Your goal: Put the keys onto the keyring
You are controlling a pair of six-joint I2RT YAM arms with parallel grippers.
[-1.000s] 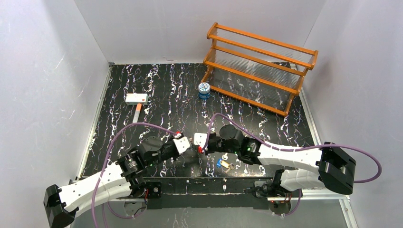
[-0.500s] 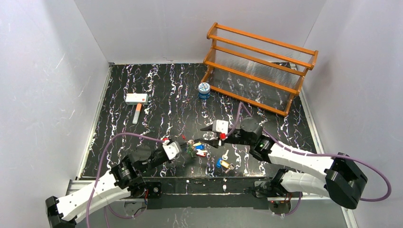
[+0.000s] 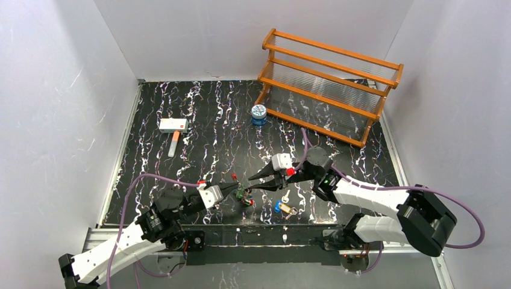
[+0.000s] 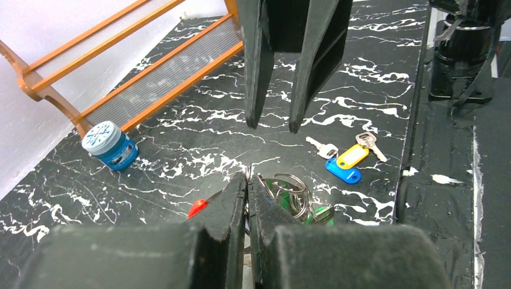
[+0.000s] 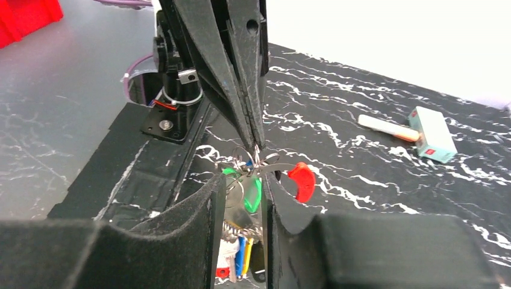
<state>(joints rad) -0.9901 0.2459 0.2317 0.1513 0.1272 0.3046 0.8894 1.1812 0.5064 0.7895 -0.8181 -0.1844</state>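
Observation:
My left gripper (image 3: 234, 188) (image 4: 247, 178) is shut on the thin wire of the keyring (image 4: 247, 173), held well above the table near its front edge. Small split rings (image 4: 290, 189), a green-headed key (image 4: 319, 214) and a red-headed one (image 4: 197, 208) hang from it. My right gripper (image 3: 254, 178) (image 5: 244, 180) faces the left one with its jaws apart. In the right wrist view the green key (image 5: 252, 194) hangs in the gap between them and the red key (image 5: 303, 180) is just outside. Blue and yellow keys (image 3: 282, 208) (image 4: 346, 164) and a silver key (image 4: 322, 148) lie loose on the table.
An orange wooden rack (image 3: 328, 84) stands at the back right, with a small blue-and-white tin (image 3: 259, 114) in front of it. A white block with a pale handle (image 3: 173, 127) lies at the back left. White walls close in three sides.
The right gripper let go of the bunch, opened and swung off to the right, then came back toward it with its jaws narrower. The left arm drew back toward the near-left, carrying the bunch.

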